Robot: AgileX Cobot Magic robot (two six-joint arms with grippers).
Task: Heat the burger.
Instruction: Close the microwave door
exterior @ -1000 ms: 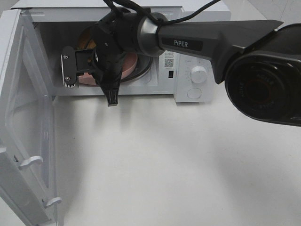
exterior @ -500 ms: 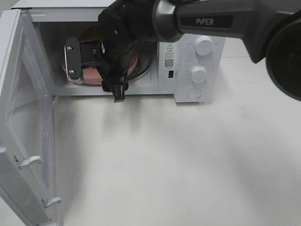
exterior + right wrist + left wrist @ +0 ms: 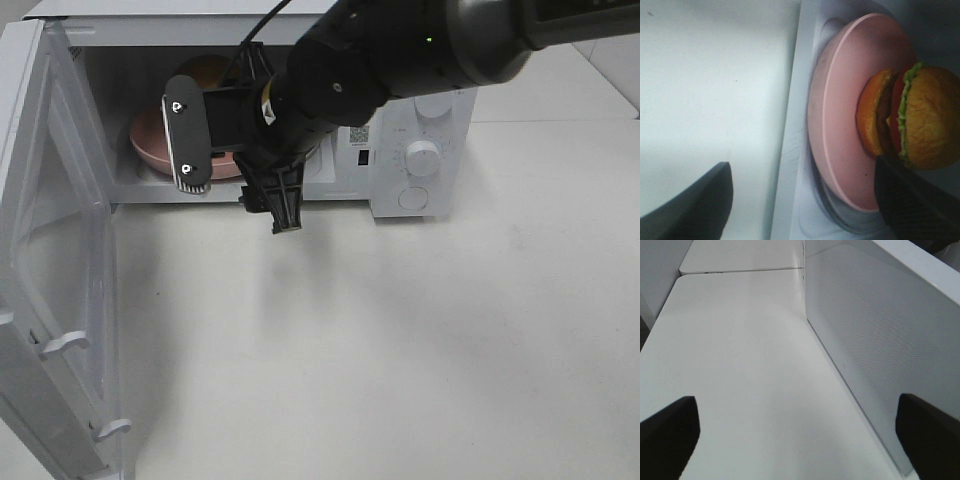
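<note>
The burger [image 3: 912,117] stands on a pink plate [image 3: 840,110] inside the open microwave [image 3: 400,190]. From above only a bit of its brown bun [image 3: 207,70] shows behind the arm, with the plate [image 3: 150,145] under it. My right gripper [image 3: 235,172] hangs open just in front of the microwave's mouth, a little clear of the plate's rim and holding nothing. In the right wrist view the right gripper [image 3: 802,210] has its dark fingertips [image 3: 695,205] wide apart. My left gripper [image 3: 800,440] is open and empty over the white table, beside the door's perforated panel [image 3: 875,335].
The microwave door [image 3: 60,280] is swung wide open at the left and reaches to the table's front edge. Two knobs [image 3: 423,158] and a button sit on the control panel at the right. White tabletop [image 3: 400,340] spreads in front.
The right gripper has opened, let go of the pink plate and drawn back out of the microwave toward the front. Plate and burger stay inside. The left gripper is unchanged.
</note>
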